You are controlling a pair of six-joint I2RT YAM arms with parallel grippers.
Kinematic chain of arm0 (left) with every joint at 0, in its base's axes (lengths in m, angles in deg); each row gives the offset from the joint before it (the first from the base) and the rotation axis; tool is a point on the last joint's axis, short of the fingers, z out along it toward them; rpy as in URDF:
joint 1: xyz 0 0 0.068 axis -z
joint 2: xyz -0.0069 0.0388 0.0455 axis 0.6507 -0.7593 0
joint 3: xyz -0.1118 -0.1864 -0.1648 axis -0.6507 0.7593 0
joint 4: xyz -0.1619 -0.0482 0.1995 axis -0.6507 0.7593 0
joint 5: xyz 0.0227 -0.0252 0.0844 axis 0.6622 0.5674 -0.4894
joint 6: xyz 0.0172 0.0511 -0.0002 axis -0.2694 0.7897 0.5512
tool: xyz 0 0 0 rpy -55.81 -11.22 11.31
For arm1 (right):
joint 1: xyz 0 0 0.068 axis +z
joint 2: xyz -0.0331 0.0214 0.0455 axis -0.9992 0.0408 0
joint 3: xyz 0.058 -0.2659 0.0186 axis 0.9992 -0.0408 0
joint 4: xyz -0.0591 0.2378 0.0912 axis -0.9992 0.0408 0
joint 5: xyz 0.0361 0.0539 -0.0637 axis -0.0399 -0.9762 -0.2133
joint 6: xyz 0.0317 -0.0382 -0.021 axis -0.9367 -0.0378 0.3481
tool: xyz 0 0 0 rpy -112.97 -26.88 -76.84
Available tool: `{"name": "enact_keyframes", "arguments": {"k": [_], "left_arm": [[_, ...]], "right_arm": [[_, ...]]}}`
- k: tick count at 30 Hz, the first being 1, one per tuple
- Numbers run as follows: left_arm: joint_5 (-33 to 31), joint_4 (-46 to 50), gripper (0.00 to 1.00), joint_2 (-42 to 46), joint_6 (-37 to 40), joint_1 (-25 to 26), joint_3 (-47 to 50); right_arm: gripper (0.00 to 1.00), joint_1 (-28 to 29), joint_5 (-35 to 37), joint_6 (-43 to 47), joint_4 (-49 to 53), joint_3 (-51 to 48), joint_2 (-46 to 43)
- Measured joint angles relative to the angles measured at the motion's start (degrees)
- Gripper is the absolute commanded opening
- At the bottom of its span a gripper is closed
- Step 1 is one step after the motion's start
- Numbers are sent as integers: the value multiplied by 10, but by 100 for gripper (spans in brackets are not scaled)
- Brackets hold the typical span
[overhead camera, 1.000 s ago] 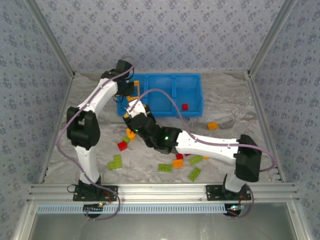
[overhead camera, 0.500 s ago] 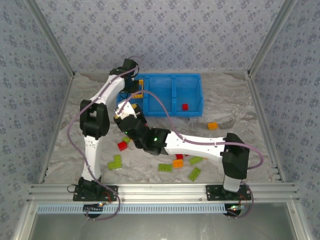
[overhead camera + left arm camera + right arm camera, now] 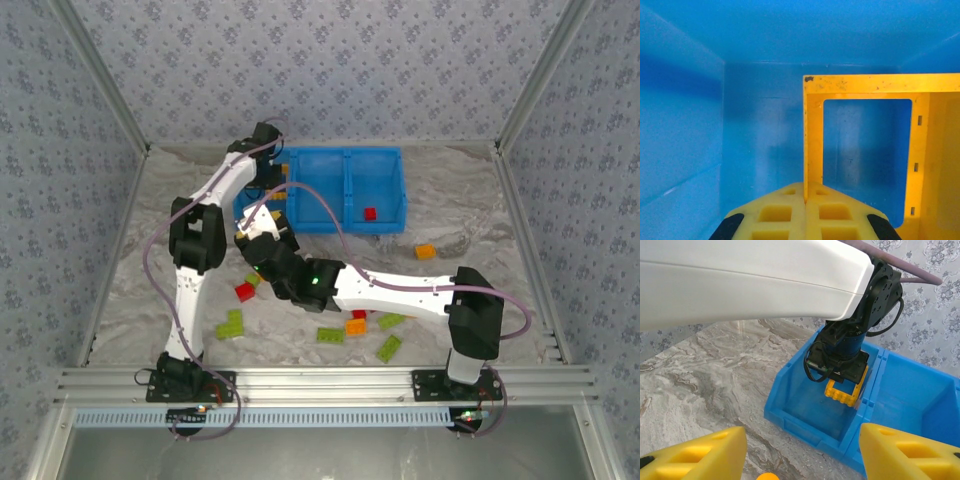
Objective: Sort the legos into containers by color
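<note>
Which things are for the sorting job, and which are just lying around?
For the job:
blue bin, yellow frame, red brick inside the bin, loose green brick, loose orange brick.

Just there:
marbled table cover, flowery walls, metal rail.

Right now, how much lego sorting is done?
Barely started. One red brick sits in the right compartment of the blue bin. The left pincer holds a yellow square frame in the left compartment. The right pincer is open and empty. Green, red and orange bricks wait on the table.
</note>
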Motion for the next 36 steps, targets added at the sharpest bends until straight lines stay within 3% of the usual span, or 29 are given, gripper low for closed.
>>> {"name": "enact_keyframes", "arguments": {"k": [8, 15, 22, 27, 30, 36], "left_arm": [[-4, -12, 0, -5, 0, 1, 0], [-4, -10, 13, -18, 2, 1, -7], [2, -10, 41, -17, 10, 7, -7], [0, -10, 43, -14, 13, 13, -6], [-6, -13, 50, 17, 5, 14, 19], [-31, -33, 57, 183, -21, 24, 124]], "right_arm": [[64, 2, 0, -15, 14, -2, 0], [64, 2, 0, -30, 25, -12, -6], [63, 2, 0, -42, 38, -30, -31], [64, 2, 5, -51, 50, -53, -59], [63, 2, 11, -62, 62, -80, -92], [59, -15, 25, -109, 130, -155, -202]]}}
